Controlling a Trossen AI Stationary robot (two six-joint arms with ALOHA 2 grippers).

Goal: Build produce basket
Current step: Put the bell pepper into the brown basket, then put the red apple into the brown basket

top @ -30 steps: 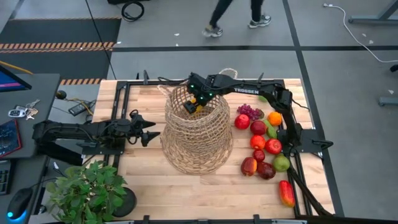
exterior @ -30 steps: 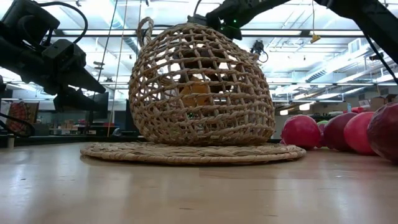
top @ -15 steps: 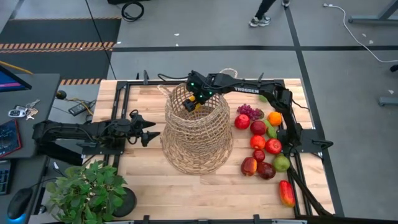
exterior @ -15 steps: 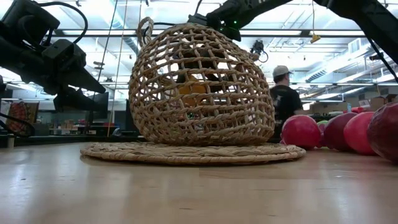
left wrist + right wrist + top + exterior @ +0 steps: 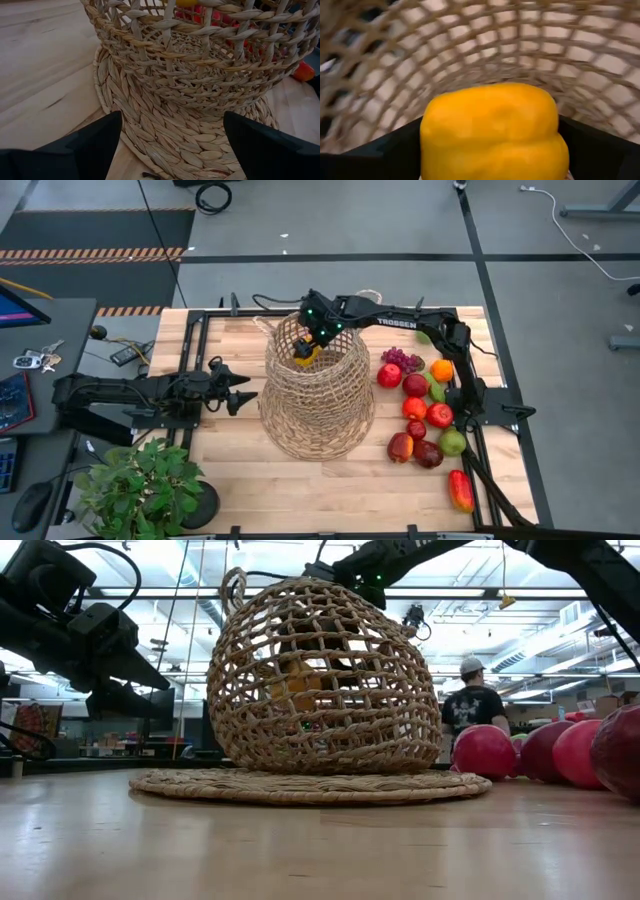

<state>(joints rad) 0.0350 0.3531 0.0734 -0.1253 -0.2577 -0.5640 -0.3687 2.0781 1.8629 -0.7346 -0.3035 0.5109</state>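
Note:
The tall wicker basket [image 5: 318,390] stands mid-table on a round woven mat [image 5: 310,785]. My right gripper [image 5: 308,350] reaches into the basket's mouth from the far right, open around a yellow pepper [image 5: 492,135]. The pepper shows through the weave in the low view [image 5: 300,685]. The other produce [image 5: 420,415], apples, grapes, an orange and a red pepper, lies on the table to the basket's right. My left gripper [image 5: 238,392] waits open to the basket's left, level with its middle. My right gripper has the yellow pepper between its two fingers, one on each of the pepper's sides [image 5: 427,145]. The fingers slant down into the basket's mouth from the far right. The pepper hangs clear of the bottom, in the basket's upper part.
A leafy potted plant [image 5: 140,485] stands at the table's near left corner. Black frame rails [image 5: 200,350] run along the table's edges. A person [image 5: 478,705] stands in the room beyond the table. Bare wood lies in front of the basket [image 5: 320,490].
My right gripper has tipped a little inside the basket's mouth. The yellow pepper has shifted slightly toward the table's left and near side. A person has walked across the room behind.

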